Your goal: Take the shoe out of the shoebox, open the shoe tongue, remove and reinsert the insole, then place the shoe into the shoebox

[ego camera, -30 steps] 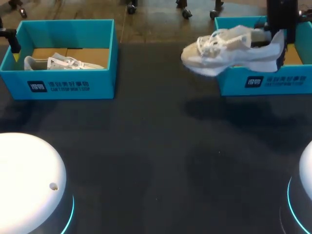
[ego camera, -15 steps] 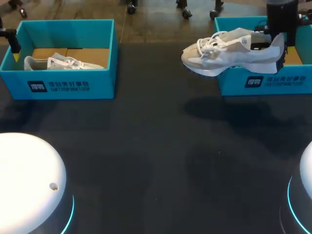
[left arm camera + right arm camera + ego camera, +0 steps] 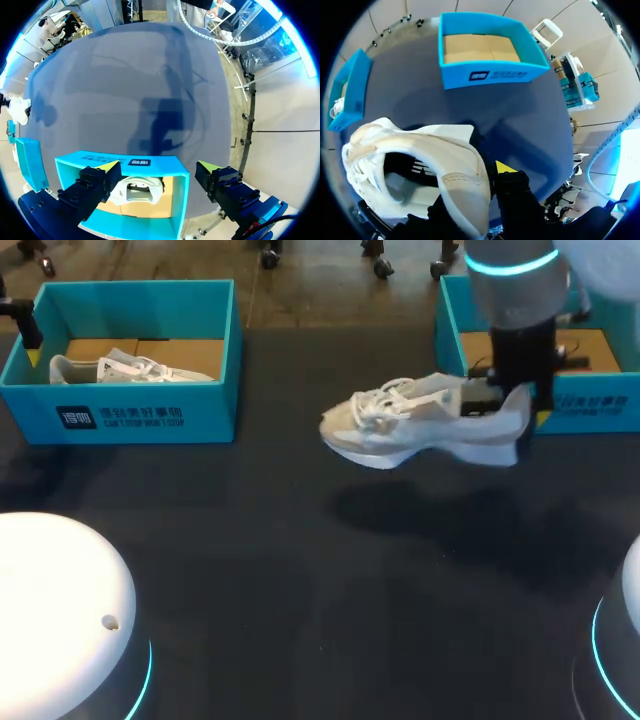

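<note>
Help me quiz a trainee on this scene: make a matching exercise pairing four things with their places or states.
1 white lace-up sneaker nearest table's middle
2 other white sneaker
3 right teal cardboard shoebox
4 left gripper

A lying in left teal shoebox
B no shoe inside
C open, at left shoebox
D clamped by fingers of right gripper, above dark table

Pairs: 1-D, 2-A, 3-B, 4-C
</note>
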You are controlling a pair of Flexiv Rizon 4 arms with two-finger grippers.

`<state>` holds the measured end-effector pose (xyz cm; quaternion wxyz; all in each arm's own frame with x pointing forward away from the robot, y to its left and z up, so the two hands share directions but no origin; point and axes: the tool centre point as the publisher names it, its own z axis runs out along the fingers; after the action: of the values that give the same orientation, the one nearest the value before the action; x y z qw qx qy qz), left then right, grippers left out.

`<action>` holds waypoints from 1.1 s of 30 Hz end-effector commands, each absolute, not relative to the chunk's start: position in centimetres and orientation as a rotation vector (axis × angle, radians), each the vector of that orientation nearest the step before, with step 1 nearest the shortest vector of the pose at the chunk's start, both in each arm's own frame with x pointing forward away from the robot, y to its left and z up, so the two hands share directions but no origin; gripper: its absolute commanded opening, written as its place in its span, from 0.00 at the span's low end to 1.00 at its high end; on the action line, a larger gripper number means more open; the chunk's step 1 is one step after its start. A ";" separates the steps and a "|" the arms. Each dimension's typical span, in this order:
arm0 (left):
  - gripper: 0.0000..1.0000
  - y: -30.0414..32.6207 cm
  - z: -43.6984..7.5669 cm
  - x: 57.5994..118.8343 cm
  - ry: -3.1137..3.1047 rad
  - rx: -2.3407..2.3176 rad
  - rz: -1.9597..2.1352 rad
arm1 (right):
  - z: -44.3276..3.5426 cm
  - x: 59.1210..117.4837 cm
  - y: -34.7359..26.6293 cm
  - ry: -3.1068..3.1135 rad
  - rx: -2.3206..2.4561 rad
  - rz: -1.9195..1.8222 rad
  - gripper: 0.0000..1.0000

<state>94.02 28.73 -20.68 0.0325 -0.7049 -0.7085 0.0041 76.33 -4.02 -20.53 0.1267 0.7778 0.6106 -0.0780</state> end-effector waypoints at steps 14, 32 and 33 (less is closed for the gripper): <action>1.00 28.7 -20.7 93.9 -2.181 -2.171 0.007 | -21.2 74.0 -4.0 1.770 2.241 -0.155 0.00; 1.00 28.7 -20.7 93.9 -2.181 -2.171 0.007 | -29.8 65.6 8.3 1.979 2.151 -0.169 0.00; 1.00 28.7 -20.7 93.9 -2.181 -2.171 0.007 | -30.4 65.5 8.7 1.980 2.152 -0.193 0.00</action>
<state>94.02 28.73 -20.68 0.0325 -0.7049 -0.7086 0.0042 64.97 6.54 -27.93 0.1059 0.7300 0.6731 -0.0531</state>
